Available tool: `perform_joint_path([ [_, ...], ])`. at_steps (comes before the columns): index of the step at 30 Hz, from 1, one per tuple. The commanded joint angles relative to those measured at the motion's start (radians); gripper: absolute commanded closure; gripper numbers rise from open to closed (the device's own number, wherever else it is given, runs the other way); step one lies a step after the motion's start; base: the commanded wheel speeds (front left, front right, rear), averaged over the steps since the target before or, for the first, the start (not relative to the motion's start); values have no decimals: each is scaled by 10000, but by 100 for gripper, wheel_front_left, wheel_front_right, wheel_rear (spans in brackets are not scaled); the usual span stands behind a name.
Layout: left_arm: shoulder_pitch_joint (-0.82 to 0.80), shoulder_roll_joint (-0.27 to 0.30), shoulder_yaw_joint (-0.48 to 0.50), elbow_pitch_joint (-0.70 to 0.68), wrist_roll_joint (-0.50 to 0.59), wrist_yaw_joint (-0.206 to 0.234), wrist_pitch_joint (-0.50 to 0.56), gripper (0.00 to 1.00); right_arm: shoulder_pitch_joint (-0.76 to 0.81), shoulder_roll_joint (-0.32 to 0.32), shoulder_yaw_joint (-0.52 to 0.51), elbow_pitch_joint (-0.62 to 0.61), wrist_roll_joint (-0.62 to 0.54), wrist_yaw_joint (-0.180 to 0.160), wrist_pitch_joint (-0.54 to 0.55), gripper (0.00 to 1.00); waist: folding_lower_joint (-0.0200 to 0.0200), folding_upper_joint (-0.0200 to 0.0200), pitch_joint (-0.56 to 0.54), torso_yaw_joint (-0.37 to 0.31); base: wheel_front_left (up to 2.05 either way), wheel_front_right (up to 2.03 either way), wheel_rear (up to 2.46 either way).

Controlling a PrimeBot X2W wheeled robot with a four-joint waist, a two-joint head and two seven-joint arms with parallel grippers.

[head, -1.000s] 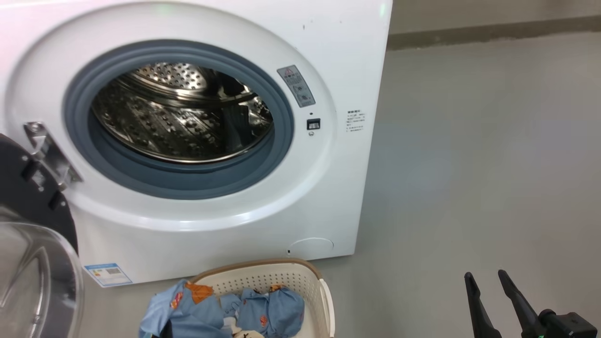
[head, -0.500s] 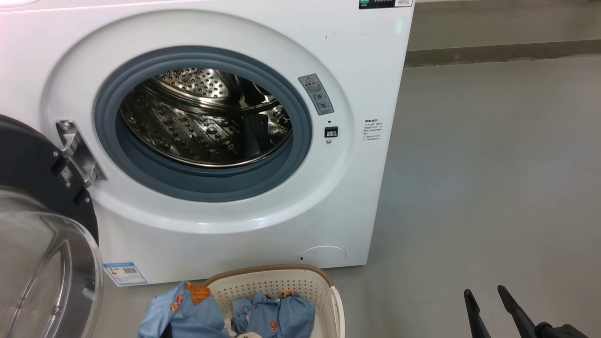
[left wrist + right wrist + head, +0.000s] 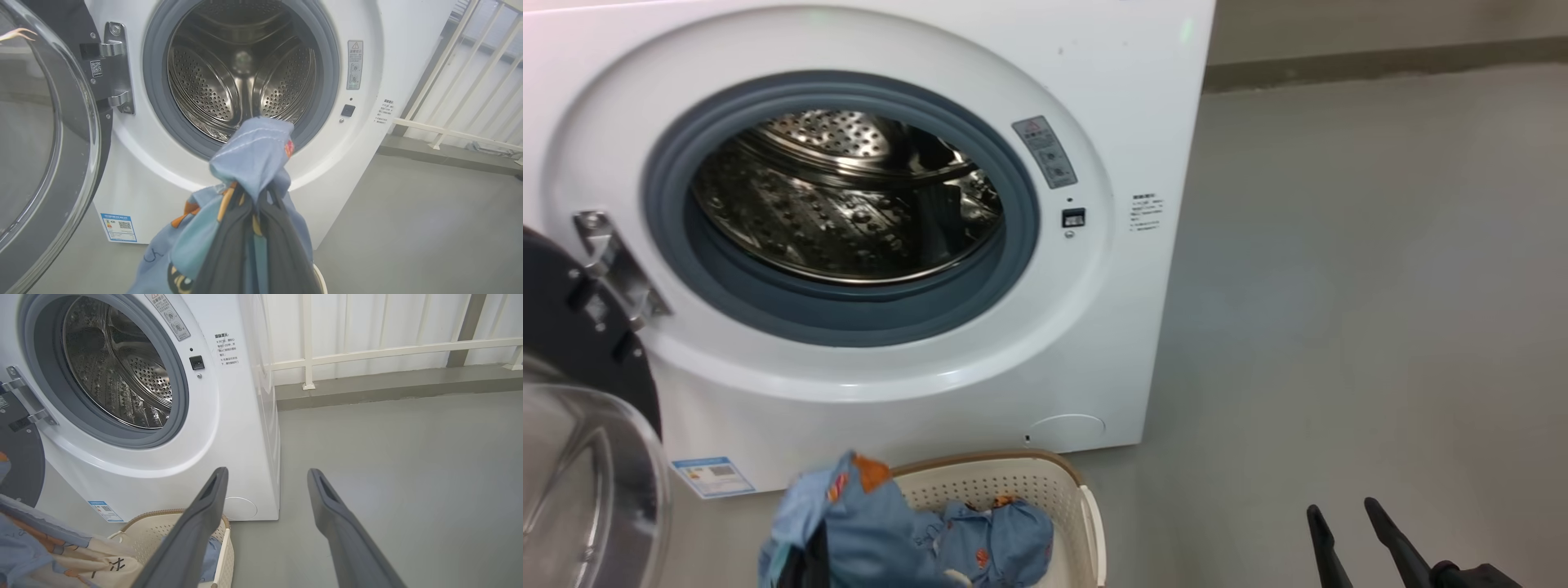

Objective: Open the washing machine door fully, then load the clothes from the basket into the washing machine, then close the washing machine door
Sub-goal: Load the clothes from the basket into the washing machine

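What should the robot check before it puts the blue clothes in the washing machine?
1. The washing machine door is swung wide open: ok.
2. The drum is empty and its opening unblocked: ok.
3. The left gripper is shut on the clothes: ok.
4. The held clothes hang free of the basket: cannot tell.
5. The right gripper is open, off to the side: ok.

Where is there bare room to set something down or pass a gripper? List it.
Free: the grey floor right of the washing machine, up to the kerb, around the open right gripper; the bare drum inside the seal. Crowded: lower left, between the open door and the basket, where the left gripper holds clothes.
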Motion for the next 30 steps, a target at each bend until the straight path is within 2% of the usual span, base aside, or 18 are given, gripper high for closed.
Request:
perform_joint_path([
  [1, -713, -16, 360, -140, 167, -52, -135, 100, -408, -88, 286, -225, -149, 17, -118, 0, 0, 0, 240, -280, 0, 0, 0],
  [7, -1951, 84, 485, 241, 144, -169, -130, 100, -778, 70, 432, -356, -153, 17, -118, 0, 0, 0, 1057, -863, 0, 0, 0],
  [13, -3862, 358, 874, 884, 94, -237, -118, 100, -1373, 167, 694, -494, -107, 17, -118, 0, 0, 0, 2277, -1407, 0, 0, 0],
  [22, -6923, 1343, 1622, 2831, 161, -299, -19, 100, -2404, 179, 1302, -577, 701, 17, -118, 0, 0, 0, 4037, -2293, 0, 0, 0],
  [30, -8770, 2239, 1992, 4664, 386, -282, -32, 100, -2777, 180, 1641, -586, 1092, 17, -118, 0, 0, 0, 4839, -2870, 0, 0, 0],
])
